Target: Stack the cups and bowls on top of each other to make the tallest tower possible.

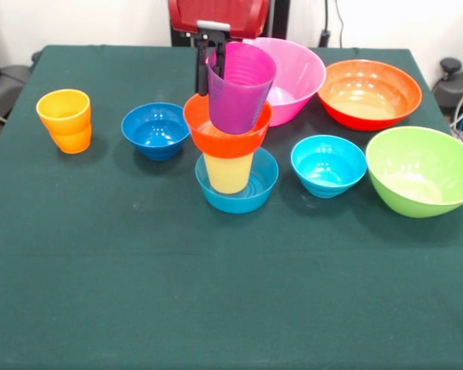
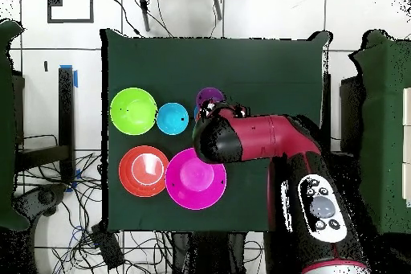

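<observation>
Purple cup (image 1: 240,86), tilted, is gripped at its rim by the tool (image 1: 214,55), its base in the orange-red bowl (image 1: 227,132) atop the yellow cup (image 1: 228,173), mid-desk (image 1: 216,293).

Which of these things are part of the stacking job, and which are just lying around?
Job: tool gripping the purple cup, small orange bowl, yellow cup, blue base bowl, orange cup, dark blue bowl, cyan bowl, green bowl, big orange bowl, pink bowl.
Lying about: floor cables, blue tape.
</observation>
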Action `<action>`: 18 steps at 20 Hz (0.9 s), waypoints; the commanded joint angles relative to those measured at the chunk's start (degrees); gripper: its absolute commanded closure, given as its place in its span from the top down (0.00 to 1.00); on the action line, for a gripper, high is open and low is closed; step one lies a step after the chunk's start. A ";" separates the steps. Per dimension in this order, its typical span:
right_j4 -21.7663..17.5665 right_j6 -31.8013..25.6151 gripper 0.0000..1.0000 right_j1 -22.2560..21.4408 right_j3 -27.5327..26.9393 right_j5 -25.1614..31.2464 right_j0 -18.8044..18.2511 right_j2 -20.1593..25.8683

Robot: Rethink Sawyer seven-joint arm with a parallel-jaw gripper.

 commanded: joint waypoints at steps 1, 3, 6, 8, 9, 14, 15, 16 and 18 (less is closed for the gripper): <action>-4.51 -2.03 0.00 4.93 -1.02 0.28 2.50 1.07; -4.62 -1.84 0.00 5.41 -1.36 -0.03 2.77 0.81; -4.73 -1.65 0.00 5.98 -1.79 -0.37 3.08 0.45; -4.98 -1.38 0.00 6.55 -2.06 -0.95 3.38 0.05; -5.10 -1.29 0.00 6.81 -2.09 -1.37 3.40 -0.07; -4.96 -1.60 0.00 6.09 -1.12 -1.67 3.02 -0.03; -4.87 -1.82 0.00 5.79 -0.76 -1.67 2.71 0.21; -4.83 -1.92 0.00 5.24 -0.08 -1.73 2.50 0.29; -4.56 -2.28 0.00 4.67 0.28 -1.33 2.13 0.63</action>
